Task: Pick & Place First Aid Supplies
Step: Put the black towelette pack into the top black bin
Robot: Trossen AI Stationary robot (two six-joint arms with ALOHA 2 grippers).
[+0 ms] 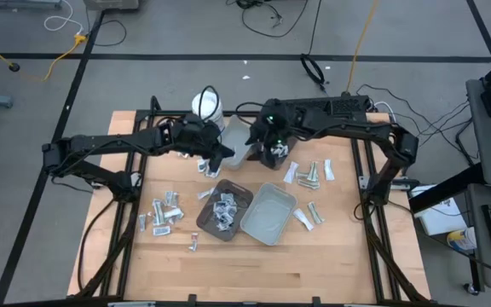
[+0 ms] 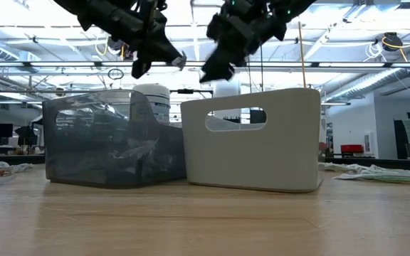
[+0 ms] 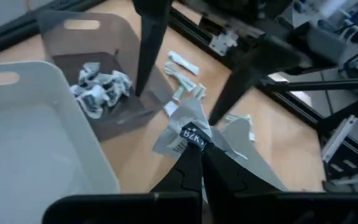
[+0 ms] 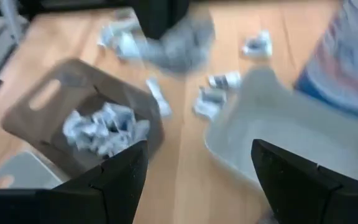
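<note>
Silvery-grey and flat, a small foil packet (image 3: 188, 127) printed with white lettering on a black band is being pinched between the pressed-together fingertips of the left gripper (image 3: 194, 149), sticking out just beyond them with its long axis running roughly across the fingers. That claw is hanging well above the tabletop, as the level view shows, with the packet a small pale flake at its tip (image 2: 179, 62).

Below and ahead of the claw is lying the brown rectangular plastic tray (image 3: 104, 93), already holding a crumpled heap of white and bluish packets (image 3: 98, 90). Just beside the claw, on its near side, is sitting a pale grey rectangular tray (image 3: 36, 124). I judge the coming move to be a short carry forward and down to the brown tray; the left arm is the one holding, so it is plainly the nearer.

The right gripper (image 4: 194, 162) is hovering close by, over the far trays, its two fingers spread wide and holding nothing. More loose packets and narrow strips (image 1: 164, 213) are lying scattered on the pale wooden table (image 1: 314, 256), well apart from both claws.
</note>
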